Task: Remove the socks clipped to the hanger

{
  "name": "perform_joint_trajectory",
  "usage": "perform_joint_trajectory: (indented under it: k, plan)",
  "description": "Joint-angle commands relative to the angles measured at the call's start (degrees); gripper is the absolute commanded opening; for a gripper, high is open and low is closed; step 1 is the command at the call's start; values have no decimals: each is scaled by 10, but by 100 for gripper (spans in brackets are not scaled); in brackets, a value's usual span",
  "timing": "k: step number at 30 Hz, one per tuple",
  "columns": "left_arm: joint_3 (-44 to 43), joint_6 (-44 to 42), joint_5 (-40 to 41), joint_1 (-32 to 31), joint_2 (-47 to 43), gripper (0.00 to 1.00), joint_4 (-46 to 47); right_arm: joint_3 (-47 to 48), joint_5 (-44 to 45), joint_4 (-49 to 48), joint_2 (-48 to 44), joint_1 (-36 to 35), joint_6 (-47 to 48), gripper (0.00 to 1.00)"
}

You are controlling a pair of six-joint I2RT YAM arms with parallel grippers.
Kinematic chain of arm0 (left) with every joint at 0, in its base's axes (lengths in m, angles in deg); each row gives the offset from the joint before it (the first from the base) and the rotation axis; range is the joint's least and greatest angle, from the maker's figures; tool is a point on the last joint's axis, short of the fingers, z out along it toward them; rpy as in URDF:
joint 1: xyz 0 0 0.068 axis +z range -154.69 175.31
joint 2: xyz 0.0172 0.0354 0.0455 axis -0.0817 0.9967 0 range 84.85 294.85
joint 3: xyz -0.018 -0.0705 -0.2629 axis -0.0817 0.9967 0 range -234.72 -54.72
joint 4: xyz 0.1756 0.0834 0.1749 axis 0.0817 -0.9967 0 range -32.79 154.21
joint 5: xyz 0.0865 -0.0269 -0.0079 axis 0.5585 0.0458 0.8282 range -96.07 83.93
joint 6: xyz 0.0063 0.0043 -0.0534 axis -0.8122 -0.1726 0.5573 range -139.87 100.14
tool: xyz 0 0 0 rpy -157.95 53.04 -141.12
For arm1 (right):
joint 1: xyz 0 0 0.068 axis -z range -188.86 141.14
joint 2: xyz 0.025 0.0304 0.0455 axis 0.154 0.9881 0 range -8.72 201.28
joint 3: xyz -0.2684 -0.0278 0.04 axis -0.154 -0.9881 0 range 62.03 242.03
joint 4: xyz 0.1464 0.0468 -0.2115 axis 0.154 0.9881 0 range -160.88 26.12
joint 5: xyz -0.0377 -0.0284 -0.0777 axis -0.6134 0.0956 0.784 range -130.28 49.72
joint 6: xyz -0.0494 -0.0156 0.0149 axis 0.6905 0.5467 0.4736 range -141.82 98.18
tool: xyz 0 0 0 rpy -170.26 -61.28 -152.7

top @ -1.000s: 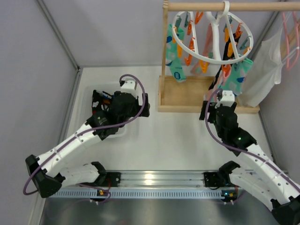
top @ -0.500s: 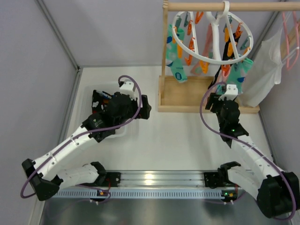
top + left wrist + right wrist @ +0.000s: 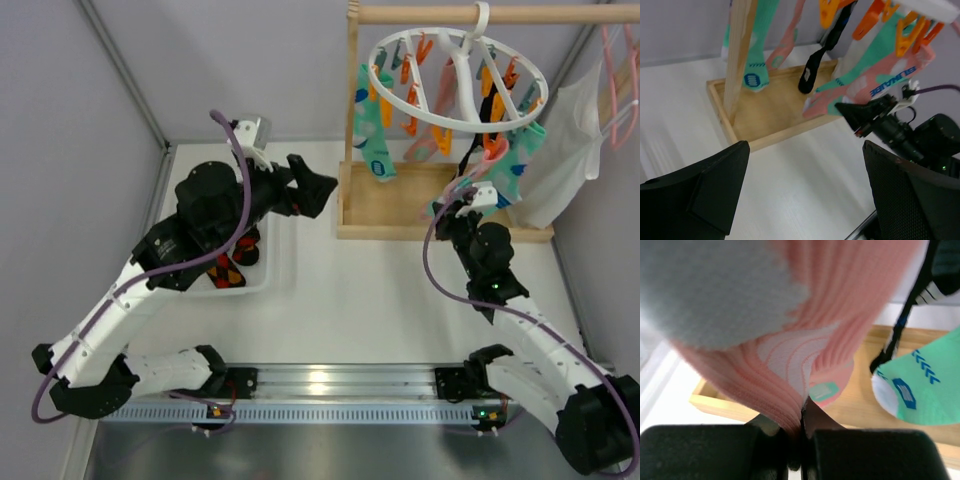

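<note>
So, right gripper (image 3: 802, 440) was pinched tight on a pink sock (image 3: 840, 315) hanging below the hanger (image 3: 468, 60); left gripper (image 3: 805, 195) sat spread wide, well left of it.

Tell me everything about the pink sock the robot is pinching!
The pink sock is soft, ribbed salmon knit with a pale patch and teal bits. It hangs slanted from the white hanger, above the wooden tray. The right gripper is shut on its lower end, bunching the fabric.
</note>
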Motion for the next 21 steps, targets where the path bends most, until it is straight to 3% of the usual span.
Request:
perform_joint_trajectory:
  k: [1, 7, 14, 21]
  plan:
    - [-101, -24, -29, -24, 40, 98, 22, 11, 2, 26, -55, -34, -11, 0]
    - [-263, -85, 77, -117, 152, 98, 21, 25, 27, 103, -82, -105, -20, 0]
    - [-424, -81, -1, -137, 325, 98, 21, 17, 8, 128, -106, -138, -46, 0]
    - [-520, -70, -19, -137, 428, 98, 23, 1, -34, 159, -163, -138, -61, 0]
